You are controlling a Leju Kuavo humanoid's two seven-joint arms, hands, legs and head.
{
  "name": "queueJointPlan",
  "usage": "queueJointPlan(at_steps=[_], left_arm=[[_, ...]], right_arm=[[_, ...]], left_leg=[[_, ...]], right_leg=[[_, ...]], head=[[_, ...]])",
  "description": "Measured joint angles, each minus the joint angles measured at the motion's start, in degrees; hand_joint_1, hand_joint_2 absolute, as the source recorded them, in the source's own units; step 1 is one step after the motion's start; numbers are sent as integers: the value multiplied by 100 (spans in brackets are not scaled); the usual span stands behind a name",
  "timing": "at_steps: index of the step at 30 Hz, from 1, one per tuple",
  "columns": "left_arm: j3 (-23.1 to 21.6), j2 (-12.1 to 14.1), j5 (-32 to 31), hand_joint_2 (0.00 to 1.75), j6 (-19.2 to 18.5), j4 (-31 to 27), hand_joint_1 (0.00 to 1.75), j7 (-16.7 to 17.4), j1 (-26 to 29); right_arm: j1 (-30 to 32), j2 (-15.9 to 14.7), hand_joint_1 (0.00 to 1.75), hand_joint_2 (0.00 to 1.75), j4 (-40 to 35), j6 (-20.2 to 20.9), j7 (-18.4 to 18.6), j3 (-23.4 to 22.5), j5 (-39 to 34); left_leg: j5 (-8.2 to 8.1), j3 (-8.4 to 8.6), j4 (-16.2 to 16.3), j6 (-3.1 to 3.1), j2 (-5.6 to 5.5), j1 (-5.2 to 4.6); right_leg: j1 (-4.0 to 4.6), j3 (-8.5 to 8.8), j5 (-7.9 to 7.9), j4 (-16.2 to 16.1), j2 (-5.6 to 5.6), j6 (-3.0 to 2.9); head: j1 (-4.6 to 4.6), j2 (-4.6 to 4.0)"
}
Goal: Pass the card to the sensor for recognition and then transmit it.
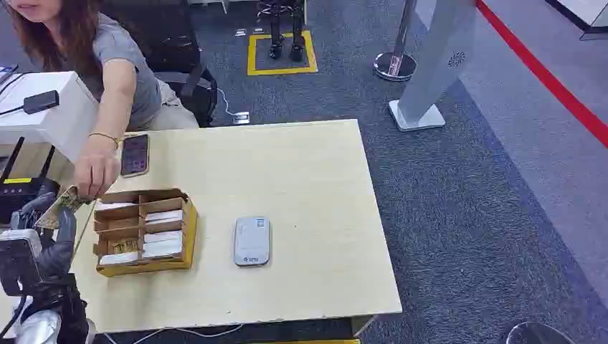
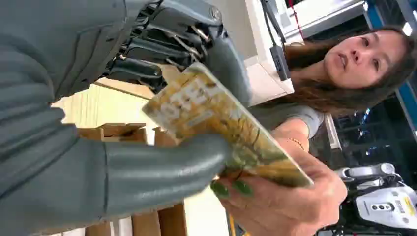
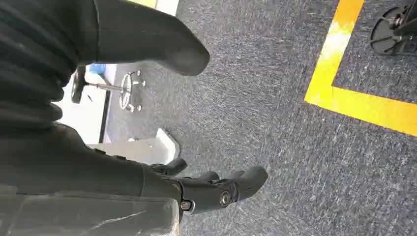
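Left hand (image 2: 147,123) fingers (image 2: 162,164) pinch yellow card (image 2: 221,123), writing blurred; right hand (image 3: 147,113) empty, spread.

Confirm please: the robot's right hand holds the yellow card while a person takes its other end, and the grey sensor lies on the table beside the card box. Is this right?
Not quite: it is the left hand that holds the yellow card, as the left wrist view shows. The right hand hangs over the floor, holding nothing. The rest stands: a person's hand grips the card's other end, and the grey sensor lies on the table beside the card box.
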Motion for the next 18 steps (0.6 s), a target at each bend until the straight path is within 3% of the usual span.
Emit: queueJointPlan(at_steps=[11, 18], left_arm=[[-107, -24, -33, 175, 254, 92, 175, 101, -22], [-242, -61, -276, 175, 630, 127, 175, 63, -61]], right_arm=[[-5, 9, 0, 175, 0, -57, -4, 18, 162], [-7, 9, 0, 175, 0, -111, -22, 42, 203]], left_leg=[[0, 0, 0, 0, 1, 0], [0, 0, 0, 0, 1, 0]], right_leg=[[0, 0, 0, 1, 1, 0], [0, 0, 0, 1, 1, 0]], head=[[0, 0], [0, 0]])
